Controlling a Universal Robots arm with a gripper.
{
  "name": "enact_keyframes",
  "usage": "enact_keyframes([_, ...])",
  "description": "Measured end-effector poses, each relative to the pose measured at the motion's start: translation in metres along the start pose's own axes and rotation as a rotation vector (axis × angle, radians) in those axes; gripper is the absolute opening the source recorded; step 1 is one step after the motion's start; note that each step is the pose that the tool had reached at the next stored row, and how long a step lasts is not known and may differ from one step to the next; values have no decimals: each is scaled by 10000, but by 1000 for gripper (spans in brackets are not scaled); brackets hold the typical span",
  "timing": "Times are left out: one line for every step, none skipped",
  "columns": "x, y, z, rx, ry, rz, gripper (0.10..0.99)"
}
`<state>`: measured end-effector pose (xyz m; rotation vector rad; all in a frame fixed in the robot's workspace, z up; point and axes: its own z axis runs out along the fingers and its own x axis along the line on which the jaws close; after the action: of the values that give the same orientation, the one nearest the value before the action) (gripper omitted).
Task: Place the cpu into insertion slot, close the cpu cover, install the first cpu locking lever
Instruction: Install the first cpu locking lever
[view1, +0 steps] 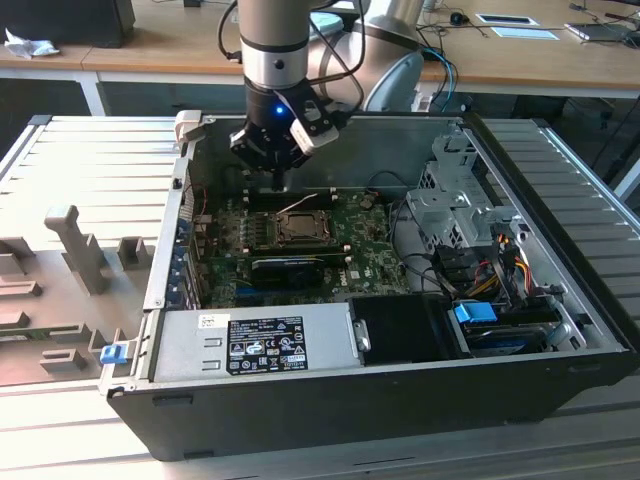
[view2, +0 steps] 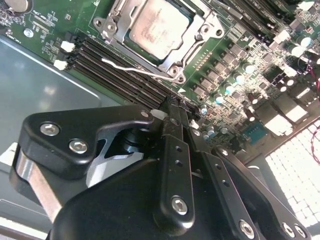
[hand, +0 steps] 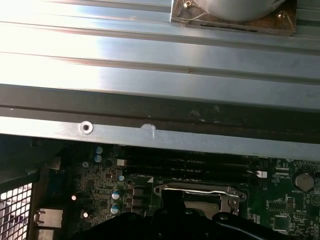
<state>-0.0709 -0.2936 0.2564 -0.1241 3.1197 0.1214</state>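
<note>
Hovering low inside the open dark-grey metal computer case (view1: 560, 330), the black two-fingered gripper (view1: 281, 180) hangs from the arm in the exterior view, just over the far edge of the green motherboard (view1: 370, 255) and close to the square processor socket (view1: 300, 228). From here the pale centre of the socket suggests the chip is already seated. A silver power supply box (view1: 250, 342) lies along the near wall, and a bundle of coloured cables (view1: 490, 265) sits toward the exterior view's right.

In the second wrist view, the small square cpu with its pale silver-grey metal top (view2: 159, 26) lies flat in the socket, framed by the thin dark-grey metal cpu cover (view2: 192, 50), which appears folded down around it. A thin bright wire locking lever (view2: 135, 70) runs along one side of the frame, beside the black memory slots (view2: 115, 67), and I cannot tell whether it is latched. The gripper's fingers (view2: 172, 112) look pressed together with nothing between them, their tips over the memory slots, nearer the lever's hinged end.

In the first wrist view, the grey ribbed metal table (hand: 150, 65) and the case rim fill the upper part; below, the cover's silvery edge and lever (hand: 200, 190) show just beyond the dark gripper body.

By my judgement, placing the chip and closing the cover are done; securing the lever remains.
</note>
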Motion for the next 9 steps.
enact_keyframes([-13,-1,1,-1,-1,0,106])
enact_keyframes([-22,-2,1,-1,-1,0,106])
enact_keyframes([-27,-2,2,-1,-1,0,106])
enact_keyframes([-31,-2,2,-1,-1,0,106])
enact_keyframes([-37,-3,2,-1,0,1,106])
enact_keyframes([-42,-3,3,-1,-1,0,106])
enact_keyframes([-52,-4,3,-1,-1,0,106])
enact_keyframes([-58,-5,3,-1,-1,0,106])
enact_keyframes([-65,-5,4,-1,-1,0,106])
